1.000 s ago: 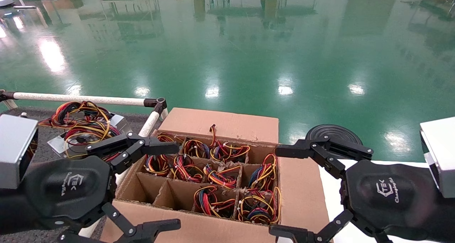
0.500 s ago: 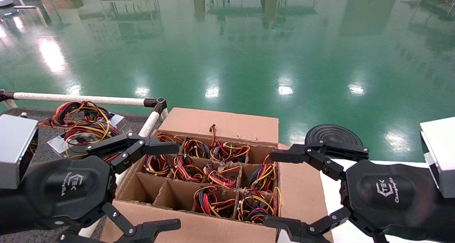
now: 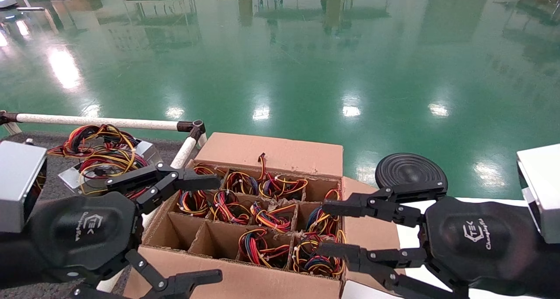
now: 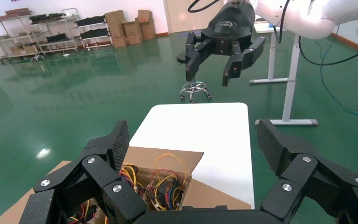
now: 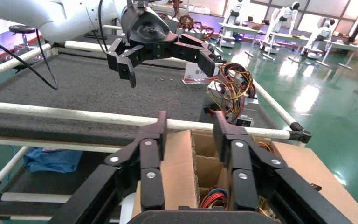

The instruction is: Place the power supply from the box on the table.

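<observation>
Jaws of right gripper (image 3: 328, 229) part-open, empty, over the box (image 3: 280, 152) right-side cells holding power supply (image 3: 317, 257) wires; left gripper (image 3: 210, 229) jaws wide, idle at box's left edge. Risk: jaws snagging wires or divider, not metal casing.

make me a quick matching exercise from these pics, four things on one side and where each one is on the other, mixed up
Things:
1. left gripper
2. right gripper
3. power supply already taken out
4. black disc

Places:
A. on the grey table, behind the left gripper
B. over the box's right-hand cells
C. beyond the right gripper, at the white surface's far edge
D. over the left edge of the box

Pairs: 1-D, 2-B, 3-A, 4-C
</observation>
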Available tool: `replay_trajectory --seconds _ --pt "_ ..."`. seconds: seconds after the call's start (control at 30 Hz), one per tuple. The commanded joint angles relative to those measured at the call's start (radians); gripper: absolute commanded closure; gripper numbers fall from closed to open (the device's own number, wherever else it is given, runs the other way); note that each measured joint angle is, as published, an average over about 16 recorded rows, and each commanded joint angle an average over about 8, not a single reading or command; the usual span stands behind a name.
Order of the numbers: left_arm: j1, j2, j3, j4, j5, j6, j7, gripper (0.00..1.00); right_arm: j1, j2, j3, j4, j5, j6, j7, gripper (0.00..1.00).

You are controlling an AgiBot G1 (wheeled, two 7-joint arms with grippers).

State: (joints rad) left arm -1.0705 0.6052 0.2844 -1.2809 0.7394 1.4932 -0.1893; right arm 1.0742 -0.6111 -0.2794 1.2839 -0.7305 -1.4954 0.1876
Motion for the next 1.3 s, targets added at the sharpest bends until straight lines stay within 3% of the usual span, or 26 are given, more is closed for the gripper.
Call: replay_trajectory --seconds 0.03,0.53,0.9,1.3 --pt "0.0 0.0 -0.001 0.0 -0.001 0.0 0.0 0.0 0.0 0.0 0.0 0.0 0.0 0.0 0.0 1.0" --pt "-0.016 -0.032 0.093 0.023 0.124 -0.047 -0.048 0.0 0.0 0.0 0.0 0.0 0.0 0.0 0.0 1.0" --pt "-0.095 -0.004 0.194 0.063 0.234 -0.079 -0.091 0.0 0.0 0.0 0.0 0.0 0.0 0.0 0.0 1.0" --pt "-0.162 0.037 0.289 0.133 0.314 -0.102 -0.05 0.0 0.0 0.0 0.0 0.0 0.0 0.0 0.0 1.0"
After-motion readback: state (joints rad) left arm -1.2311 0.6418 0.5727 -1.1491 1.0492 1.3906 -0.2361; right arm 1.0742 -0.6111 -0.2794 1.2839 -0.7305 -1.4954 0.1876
